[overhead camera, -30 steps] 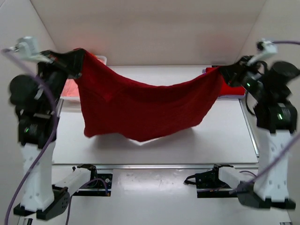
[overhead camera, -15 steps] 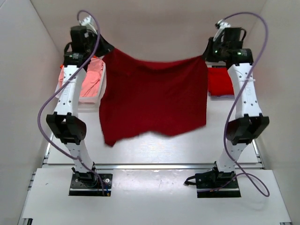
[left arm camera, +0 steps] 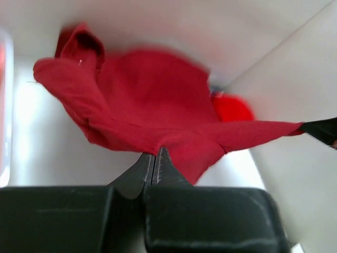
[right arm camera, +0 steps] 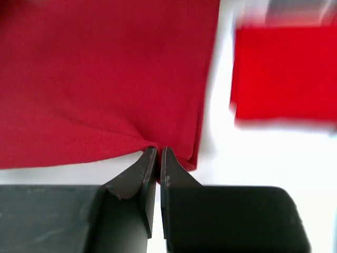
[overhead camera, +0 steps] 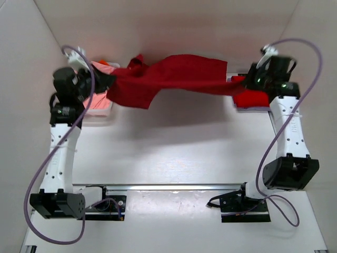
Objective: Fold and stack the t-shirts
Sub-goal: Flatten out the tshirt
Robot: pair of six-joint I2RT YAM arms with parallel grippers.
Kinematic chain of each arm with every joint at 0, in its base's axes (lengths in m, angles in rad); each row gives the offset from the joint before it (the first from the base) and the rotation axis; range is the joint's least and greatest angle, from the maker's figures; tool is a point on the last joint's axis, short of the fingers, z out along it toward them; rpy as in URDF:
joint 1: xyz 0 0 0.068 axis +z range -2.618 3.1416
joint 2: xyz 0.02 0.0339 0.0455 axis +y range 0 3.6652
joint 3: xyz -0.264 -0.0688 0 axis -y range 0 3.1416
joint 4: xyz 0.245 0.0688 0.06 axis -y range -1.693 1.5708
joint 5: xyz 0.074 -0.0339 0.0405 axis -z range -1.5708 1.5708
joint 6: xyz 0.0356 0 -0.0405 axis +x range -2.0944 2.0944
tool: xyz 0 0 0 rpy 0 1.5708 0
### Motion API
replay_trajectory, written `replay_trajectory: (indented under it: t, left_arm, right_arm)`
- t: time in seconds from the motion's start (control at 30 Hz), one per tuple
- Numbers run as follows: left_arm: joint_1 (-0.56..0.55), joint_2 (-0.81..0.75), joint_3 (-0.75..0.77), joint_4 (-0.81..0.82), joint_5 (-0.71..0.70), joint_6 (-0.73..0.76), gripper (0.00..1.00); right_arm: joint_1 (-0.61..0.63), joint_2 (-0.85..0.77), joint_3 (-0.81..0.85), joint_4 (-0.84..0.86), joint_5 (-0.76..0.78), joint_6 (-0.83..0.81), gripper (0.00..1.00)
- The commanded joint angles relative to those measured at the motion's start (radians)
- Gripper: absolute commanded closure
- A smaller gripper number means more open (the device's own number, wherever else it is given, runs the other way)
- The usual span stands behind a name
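Shirt: dark maroon t-shirt (overhead camera: 174, 76) aloft between the arms, over the table's far side; hung flat half a second ago, now swung up and bunched leftward
Left gripper (left arm camera: 155, 158): jaws clamped on one corner
Right gripper (right arm camera: 156, 153): jaws clamped on the opposite corner
Meaning: probably a flick to spread it flat; folding not begun

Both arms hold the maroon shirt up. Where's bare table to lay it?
The table centre is bare, from the near rail to the raised maroon t-shirt, between the salmon pink t-shirt far left and the bright red t-shirt far right. Those corners are crowded.
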Motion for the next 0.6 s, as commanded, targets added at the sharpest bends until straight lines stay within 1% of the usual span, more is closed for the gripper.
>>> replay_trajectory:
  t: [0.0,0.03,0.1,0.13,0.17,0.23,0.33,0.4,0.57]
  left_arm:
    - [-0.034,-0.089,-0.273,0.042,-0.032,0.027,1.00]
    - [-0.034,-0.127,-0.309,0.030,-0.037,0.029,1.00]
    - [-0.032,-0.186,-0.459,0.036,-0.049,0.026,1.00]
    - [-0.034,-0.232,-0.494,0.030,-0.063,0.015,1.00]
    - [-0.040,-0.252,-0.557,0.025,-0.066,0.012,1.00]
    - [-0.060,-0.344,-0.666,-0.001,-0.112,0.003,1.00]
    - [-0.097,-0.430,-0.725,-0.084,-0.164,-0.013,1.00]
    - [-0.127,-0.448,-0.744,-0.145,-0.179,0.004,1.00]
    - [-0.129,-0.474,-0.827,-0.133,-0.149,-0.020,1.00]
  right_arm:
    - [0.006,-0.067,-0.271,0.049,-0.010,-0.015,1.00]
    - [0.013,-0.077,-0.316,0.054,-0.007,-0.004,1.00]
    - [0.010,-0.130,-0.484,0.043,-0.004,0.014,1.00]
    - [0.010,-0.159,-0.552,0.037,-0.002,0.025,1.00]
    - [0.010,-0.170,-0.594,0.031,-0.002,0.039,1.00]
    - [0.010,-0.222,-0.706,0.003,0.009,0.070,0.99]
    - [0.018,-0.270,-0.804,-0.044,0.021,0.082,1.00]
    - [0.018,-0.288,-0.840,-0.066,0.020,0.100,1.00]
    - [-0.006,-0.304,-0.929,-0.078,0.010,0.081,1.00]
